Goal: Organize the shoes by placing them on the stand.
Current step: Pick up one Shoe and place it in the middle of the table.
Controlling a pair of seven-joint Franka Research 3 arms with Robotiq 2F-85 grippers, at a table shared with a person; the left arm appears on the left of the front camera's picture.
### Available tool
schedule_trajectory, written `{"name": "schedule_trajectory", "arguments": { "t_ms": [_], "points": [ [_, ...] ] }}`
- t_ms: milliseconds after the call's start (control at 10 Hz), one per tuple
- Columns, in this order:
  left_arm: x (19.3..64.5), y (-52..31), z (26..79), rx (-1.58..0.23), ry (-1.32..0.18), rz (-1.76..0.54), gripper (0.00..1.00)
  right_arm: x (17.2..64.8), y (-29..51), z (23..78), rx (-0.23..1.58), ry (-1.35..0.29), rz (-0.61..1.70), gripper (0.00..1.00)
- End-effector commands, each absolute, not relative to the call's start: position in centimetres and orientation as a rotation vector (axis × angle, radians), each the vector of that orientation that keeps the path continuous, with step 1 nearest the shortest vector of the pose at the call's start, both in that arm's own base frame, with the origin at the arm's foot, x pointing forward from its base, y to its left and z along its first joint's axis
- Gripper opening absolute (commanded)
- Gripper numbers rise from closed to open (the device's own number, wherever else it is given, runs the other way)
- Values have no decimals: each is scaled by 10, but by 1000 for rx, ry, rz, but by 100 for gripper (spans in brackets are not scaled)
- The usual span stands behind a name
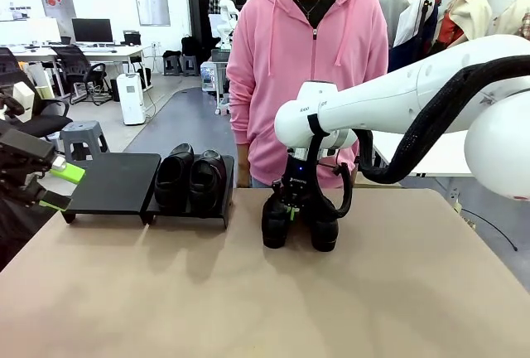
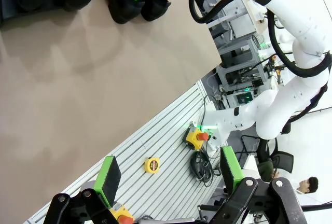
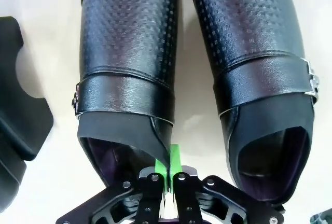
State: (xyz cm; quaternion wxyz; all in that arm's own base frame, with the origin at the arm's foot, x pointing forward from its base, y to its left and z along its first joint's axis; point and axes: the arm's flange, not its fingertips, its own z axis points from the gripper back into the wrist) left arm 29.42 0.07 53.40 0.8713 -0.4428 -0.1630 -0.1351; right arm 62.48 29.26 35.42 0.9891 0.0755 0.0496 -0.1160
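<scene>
Bright, even room light from overhead. Soft-edged shadows fall on the tabletop (image 1: pixel 389 292) on my side of the shoes (image 1: pixel 278 224). In my right wrist view the tabletop washes out pale, the embossed leather carries a dull sheen, and my right hand (image 3: pixel 171 157) stays sharp. In my left wrist view straight lines bow near the edges, and the far background burns out to white.

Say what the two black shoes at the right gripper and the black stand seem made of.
Two black dimpled strap shoes: probably leather or imitation leather; fine embossed dot grain, soft sheen, a smooth band with a small silvery buckle, seemingly metal. Low black sloped stand: matte and even, with hardly any glare; plastic or painted metal, the look leaves it open.
</scene>
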Motion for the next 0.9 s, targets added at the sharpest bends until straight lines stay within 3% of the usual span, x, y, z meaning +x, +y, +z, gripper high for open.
{"name": "schedule_trajectory", "arguments": {
  "t_ms": [0, 400, 600, 800],
  "points": [
    [294, 1, 536, -943, -343, -281, 100, 617, 288, 359, 157, 126, -188, 0],
    [294, 1, 536, -943, -343, -281, 100, 579, 292, 410, 185, 119, 50, 0],
    [294, 1, 536, -943, -343, -281, 100, 520, 286, 448, 167, 142, 151, 0],
    [294, 1, 536, -943, -343, -281, 100, 432, 276, 461, 241, 248, 16, 0]
  ]
}}
